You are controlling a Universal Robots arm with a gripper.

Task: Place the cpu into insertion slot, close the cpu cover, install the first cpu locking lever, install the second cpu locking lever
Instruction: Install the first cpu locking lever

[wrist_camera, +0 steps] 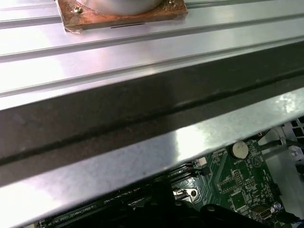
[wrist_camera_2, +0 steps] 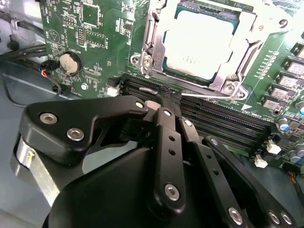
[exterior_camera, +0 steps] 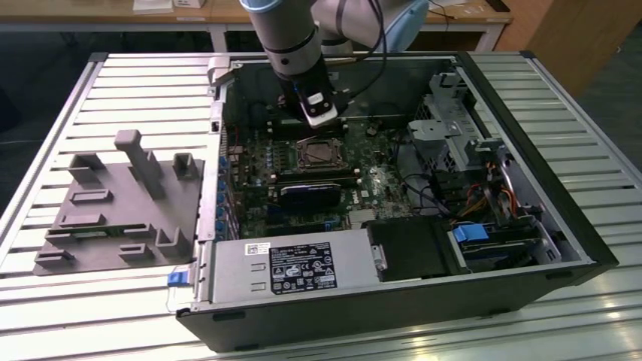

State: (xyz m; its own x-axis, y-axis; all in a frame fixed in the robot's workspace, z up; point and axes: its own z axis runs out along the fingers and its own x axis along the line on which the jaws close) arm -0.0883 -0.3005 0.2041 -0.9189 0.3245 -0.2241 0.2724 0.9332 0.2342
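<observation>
The cpu (wrist_camera_2: 199,38) lies flat in the insertion slot (exterior_camera: 319,153), its silver top showing. The cpu cover (wrist_camera_2: 243,53), a silver frame, is folded down around it and hides the slot's rim in the second wrist view. A thin wire locking lever (wrist_camera_2: 213,99) runs along the socket's edge beside the memory slots. My gripper (wrist_camera_2: 167,96) is shut, its black fingertips pressed together right at the lever's free end. I cannot tell whether they pinch it. In the exterior view the gripper (exterior_camera: 322,123) hangs inside the case just behind the socket.
The open computer case (exterior_camera: 561,226) stands on a slatted metal table (exterior_camera: 120,90). Long black memory slots (wrist_camera_2: 223,124) and a coin battery (wrist_camera_2: 71,62) lie near the socket. A grey parts fixture (exterior_camera: 120,203) sits at the exterior view's left. The power supply (exterior_camera: 291,267) and cables (exterior_camera: 471,199) fill the case's front.
</observation>
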